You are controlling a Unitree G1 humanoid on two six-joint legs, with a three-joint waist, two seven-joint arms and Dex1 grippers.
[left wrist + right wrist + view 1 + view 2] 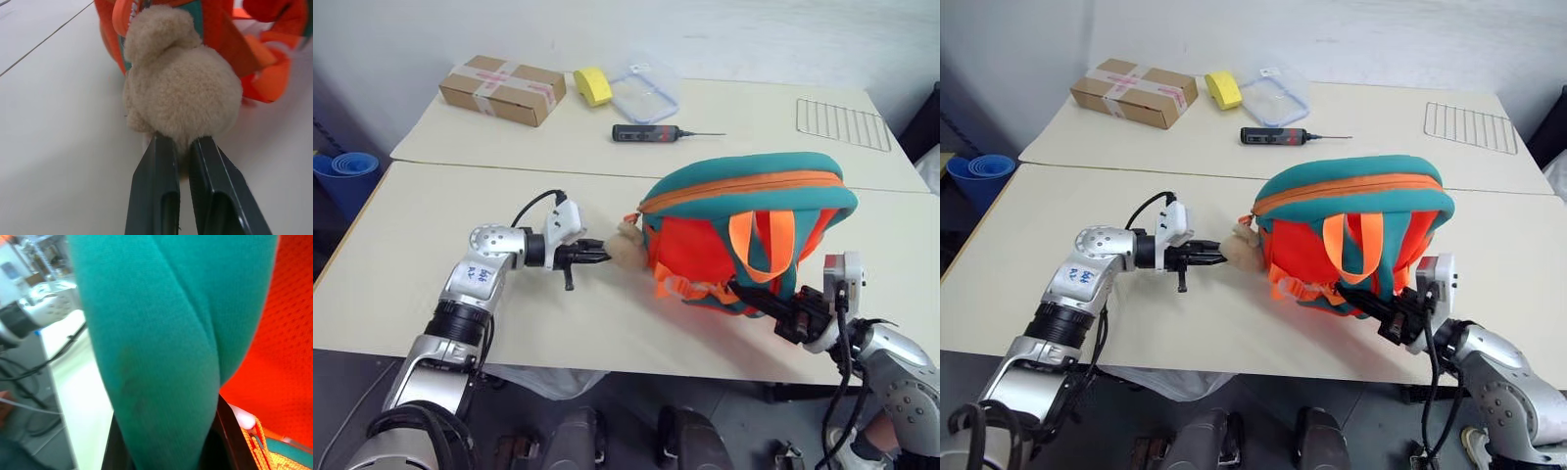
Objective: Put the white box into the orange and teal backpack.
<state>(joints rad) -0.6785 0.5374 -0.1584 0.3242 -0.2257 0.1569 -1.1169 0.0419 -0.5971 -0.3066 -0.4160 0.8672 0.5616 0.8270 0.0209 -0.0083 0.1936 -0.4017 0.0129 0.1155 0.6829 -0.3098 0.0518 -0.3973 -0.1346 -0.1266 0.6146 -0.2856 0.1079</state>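
I've got the left gripper (597, 257) with its fingers nearly together, their tips pressed into the tan plush toy (183, 93) at the backpack's (744, 240) left end; whether it truly pinches the fur I cannot tell. The right gripper (781, 311) clamps a teal strap (161, 352) by the near right edge of the table (421, 294). The backpack lies lengthwise across between both arms. I can't find the white box.

the left arm (480, 276) carries a small white sticker with blue handwriting, too small to read. no other text is legible.
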